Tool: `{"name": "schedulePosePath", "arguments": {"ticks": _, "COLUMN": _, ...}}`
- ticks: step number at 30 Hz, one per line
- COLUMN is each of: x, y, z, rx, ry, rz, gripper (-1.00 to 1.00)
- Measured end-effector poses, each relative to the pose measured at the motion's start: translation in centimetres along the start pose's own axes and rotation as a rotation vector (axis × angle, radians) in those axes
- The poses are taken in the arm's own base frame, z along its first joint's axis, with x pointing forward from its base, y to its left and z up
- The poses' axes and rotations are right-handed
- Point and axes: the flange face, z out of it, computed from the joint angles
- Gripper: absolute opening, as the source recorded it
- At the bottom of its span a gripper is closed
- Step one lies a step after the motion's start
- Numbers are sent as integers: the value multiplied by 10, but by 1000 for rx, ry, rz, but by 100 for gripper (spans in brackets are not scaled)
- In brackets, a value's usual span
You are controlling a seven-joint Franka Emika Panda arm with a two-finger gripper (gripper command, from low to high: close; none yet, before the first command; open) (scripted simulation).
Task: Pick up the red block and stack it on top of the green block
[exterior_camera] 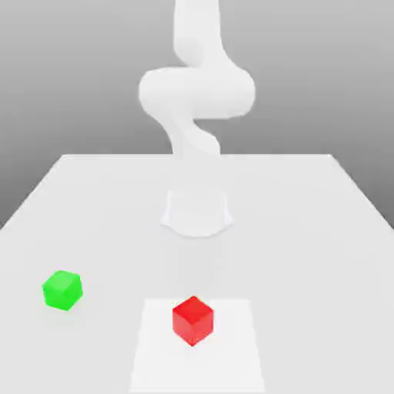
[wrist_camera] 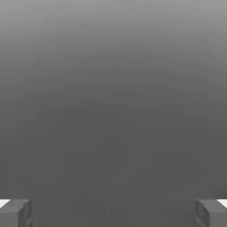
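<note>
Apart, red block (exterior_camera: 193, 321), open jaws (wrist_camera: 113, 213)

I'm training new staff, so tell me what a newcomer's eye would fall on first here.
Likely first, the bright red block, on the white square low near the middle of the exterior view. Next, the green block toward that view's left, then the white arm rising at the back.

Red block (exterior_camera: 193, 321), green block (exterior_camera: 62, 290) apart
</note>
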Motion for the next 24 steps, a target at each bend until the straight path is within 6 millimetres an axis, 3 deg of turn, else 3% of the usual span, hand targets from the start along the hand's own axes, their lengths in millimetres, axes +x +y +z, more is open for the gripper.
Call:
{"name": "schedulePosePath", "arguments": {"ticks": 3, "x": -17, "y": 14, "z": 79, "rx": -118, "ry": -39, "rz": 98, "gripper": 0}}
{"name": "schedulePosePath", "arguments": {"ticks": 6, "x": -38, "y": 39, "z": 150, "rx": -227, "ry": -77, "rz": 196, "gripper": 0}}
{"name": "schedulePosePath", "arguments": {"ticks": 12, "x": -94, "y": 117, "z": 266, "rx": -440, "ry": -161, "rz": 410, "gripper": 0}}
{"name": "schedulePosePath", "arguments": {"ticks": 15, "x": -130, "y": 161, "z": 306, "rx": -539, "ry": -206, "rz": 520, "gripper": 0}}
{"name": "schedulePosePath", "arguments": {"ticks": 19, "x": -181, "y": 214, "z": 339, "rx": -656, "ry": -265, "rz": 661, "gripper": 0}}
{"name": "schedulePosePath", "arguments": {"ticks": 24, "x": -203, "y": 237, "z": 368, "rx": -674, "ry": -275, "rz": 693, "gripper": 0}}
